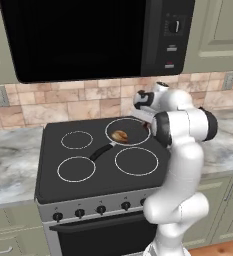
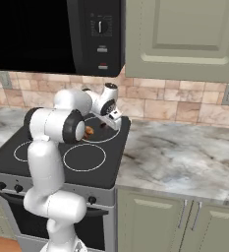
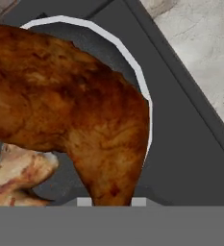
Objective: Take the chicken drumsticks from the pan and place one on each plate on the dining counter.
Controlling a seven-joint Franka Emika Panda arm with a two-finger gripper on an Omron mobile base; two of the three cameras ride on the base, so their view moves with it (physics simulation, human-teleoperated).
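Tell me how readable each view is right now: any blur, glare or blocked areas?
Left base view: soft, evenly lit, the arm hides the pan's right side. Right base view: similar softness, the arm covers the stove's back. Hand view: the dark drumstick looms close, blurry; no glare.

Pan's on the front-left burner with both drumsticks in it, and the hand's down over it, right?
Not the front-left: the left base view shows the pan on the back-right burner. The hand is down over it, with the dark drumstick in its grip and only the pale drumstick in the pan.
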